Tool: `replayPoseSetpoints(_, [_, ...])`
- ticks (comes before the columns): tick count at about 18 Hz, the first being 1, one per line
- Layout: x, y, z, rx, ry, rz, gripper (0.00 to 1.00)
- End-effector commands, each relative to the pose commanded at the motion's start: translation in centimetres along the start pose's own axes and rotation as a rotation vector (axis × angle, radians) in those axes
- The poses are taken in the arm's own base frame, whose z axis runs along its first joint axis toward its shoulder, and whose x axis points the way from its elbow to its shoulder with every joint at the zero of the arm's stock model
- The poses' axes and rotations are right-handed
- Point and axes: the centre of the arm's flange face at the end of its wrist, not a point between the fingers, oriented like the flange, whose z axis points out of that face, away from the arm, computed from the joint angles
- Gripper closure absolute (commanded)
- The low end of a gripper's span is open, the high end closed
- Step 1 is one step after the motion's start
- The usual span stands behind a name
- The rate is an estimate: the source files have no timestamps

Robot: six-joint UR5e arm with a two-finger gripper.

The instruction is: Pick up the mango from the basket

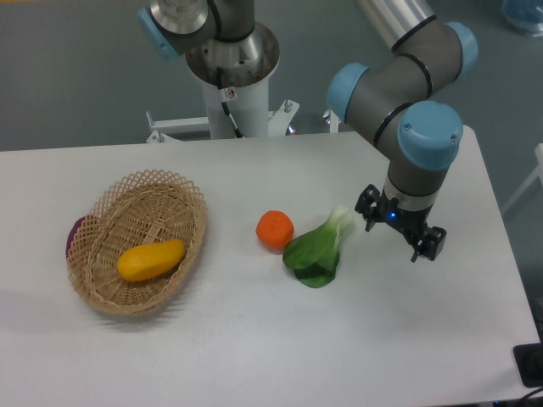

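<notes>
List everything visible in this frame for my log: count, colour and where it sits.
mango: 1, yellow-orange, lying inside the basket
basket: 1, light tan wicker, left part of the table
purple object: 1, mostly hidden at the basket's left edge, identity unclear
orange fruit: 1, orange, mid-table
leafy vegetable: 1, green with pale stem, just right of the orange fruit
table: 1, white
arm: 1, grey with blue caps, above the table's right part
gripper: 1, black, right of the leafy vegetable, holding nothing

The yellow-orange mango (150,259) lies on its side inside the tan wicker basket (170,188), at the surface's nine o'clock.
</notes>
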Motion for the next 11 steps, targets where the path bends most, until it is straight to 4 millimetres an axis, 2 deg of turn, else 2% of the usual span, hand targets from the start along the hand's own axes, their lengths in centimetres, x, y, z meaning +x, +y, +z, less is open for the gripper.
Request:
replayPoseSetpoints(8, [0.27,-0.03,0.02,0.006,0.008,-0.008,0.0])
replayPoseSetpoints(11, [0.43,-0.1,-0.09,0.063,0.022,-0.077,0.0])
